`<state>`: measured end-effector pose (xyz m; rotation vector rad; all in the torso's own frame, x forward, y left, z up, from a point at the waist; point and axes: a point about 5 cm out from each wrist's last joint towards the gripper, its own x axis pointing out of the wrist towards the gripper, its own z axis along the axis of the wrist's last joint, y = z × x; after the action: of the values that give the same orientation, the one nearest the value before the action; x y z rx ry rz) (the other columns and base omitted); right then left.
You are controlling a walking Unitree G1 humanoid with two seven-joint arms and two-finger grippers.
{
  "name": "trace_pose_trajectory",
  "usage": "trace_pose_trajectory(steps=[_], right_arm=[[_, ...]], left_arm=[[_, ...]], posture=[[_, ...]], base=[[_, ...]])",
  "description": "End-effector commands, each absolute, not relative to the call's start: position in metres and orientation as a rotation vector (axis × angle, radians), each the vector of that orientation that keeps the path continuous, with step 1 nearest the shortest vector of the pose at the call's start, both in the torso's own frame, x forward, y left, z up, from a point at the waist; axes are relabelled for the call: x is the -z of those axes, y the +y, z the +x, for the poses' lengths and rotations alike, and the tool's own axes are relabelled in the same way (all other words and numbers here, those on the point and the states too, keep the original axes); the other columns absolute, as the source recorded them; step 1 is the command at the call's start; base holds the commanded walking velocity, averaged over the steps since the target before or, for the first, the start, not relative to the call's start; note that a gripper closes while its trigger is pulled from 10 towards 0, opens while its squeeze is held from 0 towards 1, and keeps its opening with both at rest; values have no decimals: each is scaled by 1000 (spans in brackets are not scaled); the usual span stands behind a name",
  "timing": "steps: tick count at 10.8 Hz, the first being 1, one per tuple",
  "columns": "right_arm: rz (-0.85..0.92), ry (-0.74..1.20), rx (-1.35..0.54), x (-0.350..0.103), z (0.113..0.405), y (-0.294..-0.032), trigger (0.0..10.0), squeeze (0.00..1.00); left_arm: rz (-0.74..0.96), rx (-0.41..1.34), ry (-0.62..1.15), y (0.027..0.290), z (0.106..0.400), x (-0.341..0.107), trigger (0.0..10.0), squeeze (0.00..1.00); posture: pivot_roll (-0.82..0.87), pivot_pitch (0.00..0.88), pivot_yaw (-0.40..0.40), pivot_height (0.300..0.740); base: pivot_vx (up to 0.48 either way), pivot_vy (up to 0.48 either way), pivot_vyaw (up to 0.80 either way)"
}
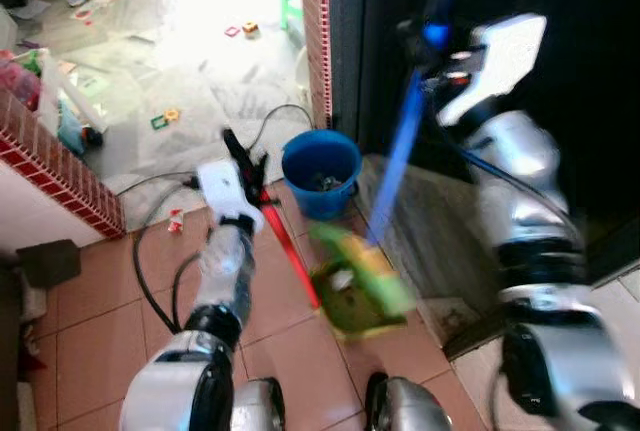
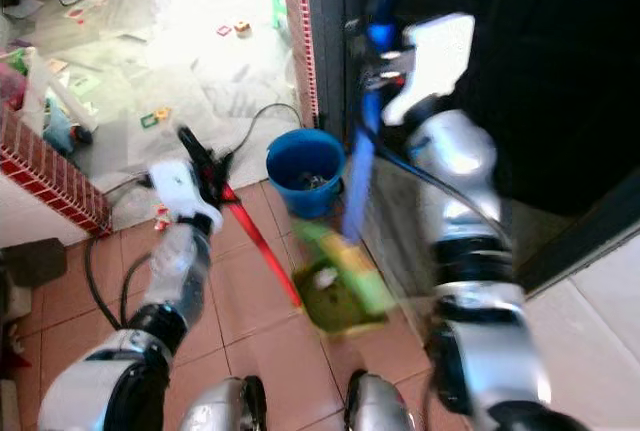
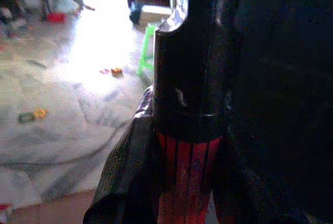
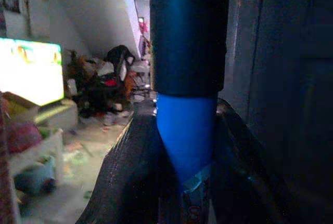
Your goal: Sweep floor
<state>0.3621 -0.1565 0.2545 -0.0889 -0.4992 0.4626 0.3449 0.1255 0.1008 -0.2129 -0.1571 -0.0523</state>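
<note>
The left gripper (image 1: 238, 156) is clenched on the red ribbed handle (image 1: 290, 251) of a green plastic dustpan (image 1: 362, 286), which lies below and right of it on the terracotta tiles (image 1: 100, 321); the right gripper (image 1: 432, 36) grasps the blue broom pole (image 1: 398, 151); a round blue plastic bucket (image 1: 320, 173) stands between the grippers.

Legible text: none found in any view.
I see a small printed sticker (image 4: 195, 203) low on the blue handle (image 4: 186, 141) in my right wrist view, but its print is too blurred to read; the litter on the far floor (image 1: 200, 11) shows no readable marks.
</note>
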Motion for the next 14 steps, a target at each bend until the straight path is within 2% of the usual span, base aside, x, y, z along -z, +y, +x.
trace_pose_trajectory(steps=[1, 4, 6, 7, 10, 14], right_arm=[[-118, -566, -470, -264, 356, -155, 10000, 0], [-194, -542, -275, -245, 346, -176, 10000, 0], [-210, -435, -189, -206, 338, -181, 10000, 0], [-214, -318, -217, -174, 331, -174, 10000, 0], [-271, -243, -237, -156, 326, -179, 10000, 0], [-300, -182, -375, -142, 314, -167, 10000, 0]], left_arm=[[-205, 19, -257, 137, 352, -124, 10000, 0], [-158, -28, -343, 152, 355, -145, 10000, 0], [-179, -70, -330, 165, 351, -144, 10000, 0], [-244, -57, -344, 170, 348, -148, 10000, 0], [-476, -60, -327, 173, 346, -156, 10000, 0], [-479, -61, -244, 171, 347, -155, 10000, 0]], posture=[[-191, 0, 58, 740], [-168, 0, 47, 740], [-146, 0, 22, 740], [-133, 0, 18, 740], [-132, 0, 21, 740], [-142, 0, 38, 740]], base=[[0, 0, 0], [0, 0, 0], [0, 0, 0], [0, 0, 0], [0, 0, 0], [0, 0, 0]])
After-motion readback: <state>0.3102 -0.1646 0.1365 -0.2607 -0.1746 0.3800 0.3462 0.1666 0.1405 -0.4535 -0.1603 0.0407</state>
